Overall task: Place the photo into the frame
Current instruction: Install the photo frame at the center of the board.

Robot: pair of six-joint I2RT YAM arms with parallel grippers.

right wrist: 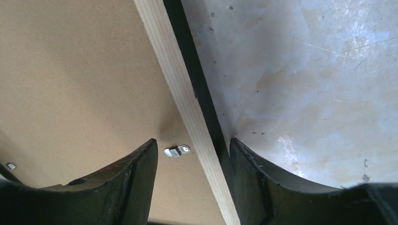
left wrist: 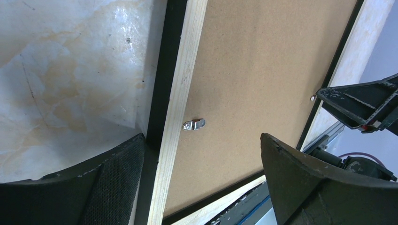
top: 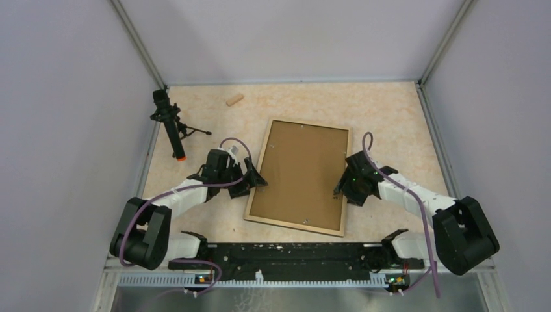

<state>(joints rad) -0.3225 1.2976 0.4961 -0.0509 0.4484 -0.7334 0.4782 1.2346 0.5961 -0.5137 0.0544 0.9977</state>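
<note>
The frame point(top: 295, 225) lies face down in the middle of the table, pale wood rails up. The brown backing board point(top: 302, 172) sits inside it. The photo is hidden. My left gripper point(top: 255, 179) is open at the frame's left rail. In the left wrist view it point(left wrist: 202, 140) straddles the rail point(left wrist: 180, 93), with a small metal clip point(left wrist: 194, 124) between its fingers. My right gripper point(top: 342, 186) is open at the right rail. In the right wrist view it point(right wrist: 192, 143) straddles the rail point(right wrist: 171, 70), next to a clip point(right wrist: 177, 151). Neither gripper holds anything.
A black stick-shaped tool with an orange tip on a small tripod point(top: 170, 123) stands at the far left. A small wooden cylinder point(top: 234, 99) lies at the back. Grey walls close in both sides. A black mounting rail point(top: 292, 257) runs along the near edge.
</note>
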